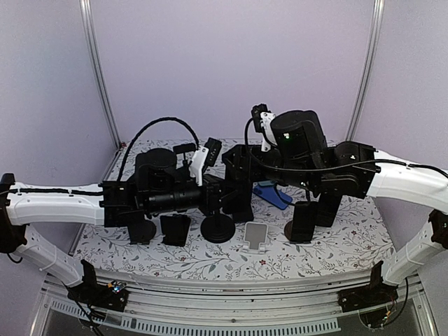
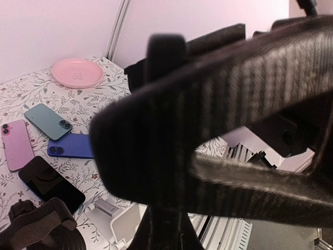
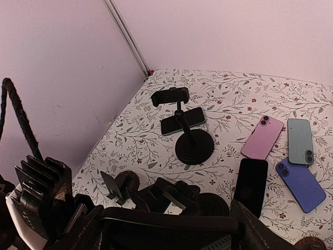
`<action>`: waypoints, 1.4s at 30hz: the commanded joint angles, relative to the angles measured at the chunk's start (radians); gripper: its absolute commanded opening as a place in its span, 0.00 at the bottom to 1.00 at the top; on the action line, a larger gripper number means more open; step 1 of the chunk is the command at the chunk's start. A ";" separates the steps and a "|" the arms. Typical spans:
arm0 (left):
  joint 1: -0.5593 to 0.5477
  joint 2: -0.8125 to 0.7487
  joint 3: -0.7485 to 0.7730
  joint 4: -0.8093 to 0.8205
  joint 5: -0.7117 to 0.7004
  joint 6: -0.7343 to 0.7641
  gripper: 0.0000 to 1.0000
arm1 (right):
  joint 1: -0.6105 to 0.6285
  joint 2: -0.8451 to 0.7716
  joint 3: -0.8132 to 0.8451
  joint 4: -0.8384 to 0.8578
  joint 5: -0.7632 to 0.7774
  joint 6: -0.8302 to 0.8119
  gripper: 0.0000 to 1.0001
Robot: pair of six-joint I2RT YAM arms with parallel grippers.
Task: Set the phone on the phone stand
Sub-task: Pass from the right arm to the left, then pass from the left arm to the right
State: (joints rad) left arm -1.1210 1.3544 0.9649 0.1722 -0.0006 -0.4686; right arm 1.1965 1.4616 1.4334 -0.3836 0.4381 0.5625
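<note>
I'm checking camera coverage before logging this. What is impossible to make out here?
Top external: arms hide every phone but the blue phone.
Left wrist: left claw blurred, too near; open or shut unclear.
Right wrist: right claw cut off by the bottom edge; state unclear.

No legible text, brand or number anywhere, faint mark on the pink plate [image 2: 77,73], unreadable

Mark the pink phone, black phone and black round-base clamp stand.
Pink phone [image 3: 261,137], right wrist view, middle of its body.
Black phone [image 3: 251,185], right wrist view, middle of its body.
Black round-base clamp stand [image 3: 194,146], right wrist view, base disc.
</note>
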 commanded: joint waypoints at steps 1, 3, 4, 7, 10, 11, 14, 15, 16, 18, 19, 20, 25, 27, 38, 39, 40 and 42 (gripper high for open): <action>-0.008 -0.015 -0.024 0.151 0.020 -0.081 0.00 | 0.005 -0.026 -0.010 0.101 -0.029 0.008 0.65; -0.007 -0.021 -0.031 0.176 0.021 -0.099 0.00 | 0.005 -0.030 -0.016 0.111 -0.033 0.004 0.68; -0.007 -0.022 -0.033 0.187 0.021 -0.104 0.00 | 0.005 -0.030 -0.017 0.115 -0.034 0.003 0.70; -0.008 -0.026 -0.040 0.206 0.015 -0.112 0.00 | 0.005 -0.034 -0.023 0.129 -0.041 -0.002 0.77; -0.008 -0.027 -0.044 0.215 0.013 -0.121 0.00 | 0.006 -0.042 -0.028 0.140 -0.045 -0.008 0.87; -0.007 -0.028 -0.047 0.218 0.012 -0.126 0.00 | 0.005 -0.041 -0.029 0.142 -0.044 -0.010 0.92; -0.008 -0.035 -0.059 0.238 0.009 -0.143 0.00 | 0.004 -0.046 -0.033 0.151 -0.049 -0.017 0.99; -0.007 -0.037 -0.062 0.245 0.006 -0.149 0.00 | 0.005 -0.048 -0.036 0.156 -0.049 -0.019 0.99; -0.007 -0.038 -0.065 0.249 0.005 -0.154 0.00 | 0.005 -0.051 -0.039 0.163 -0.051 -0.023 0.99; -0.007 -0.042 -0.071 0.264 0.001 -0.165 0.00 | 0.005 -0.057 -0.049 0.177 -0.052 -0.027 0.99; -0.008 -0.044 -0.074 0.271 0.001 -0.172 0.00 | 0.005 -0.061 -0.053 0.183 -0.053 -0.027 0.99; -0.007 -0.045 -0.076 0.276 0.000 -0.176 0.00 | 0.005 -0.063 -0.058 0.191 -0.054 -0.027 0.99; -0.007 -0.054 -0.088 0.299 -0.009 -0.201 0.00 | 0.005 -0.075 -0.081 0.220 -0.056 -0.031 0.99; -0.005 -0.058 -0.094 0.307 -0.007 -0.207 0.00 | 0.005 -0.082 -0.089 0.231 -0.054 -0.032 0.99; 0.001 -0.076 -0.117 0.352 -0.004 -0.251 0.00 | 0.005 -0.127 -0.144 0.304 -0.059 -0.040 0.99; 0.003 -0.077 -0.119 0.357 -0.003 -0.256 0.00 | 0.006 -0.130 -0.149 0.311 -0.060 -0.040 0.99; 0.004 -0.078 -0.123 0.363 -0.002 -0.261 0.00 | 0.005 -0.133 -0.154 0.316 -0.063 -0.039 0.99; 0.007 -0.079 -0.126 0.373 0.001 -0.272 0.00 | 0.006 -0.139 -0.163 0.330 -0.067 -0.041 0.99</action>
State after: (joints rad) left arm -1.1210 1.3109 0.8482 0.4389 -0.0055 -0.7132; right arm 1.1976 1.3533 1.2984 -0.1062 0.3847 0.5331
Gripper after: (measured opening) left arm 0.064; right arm 0.989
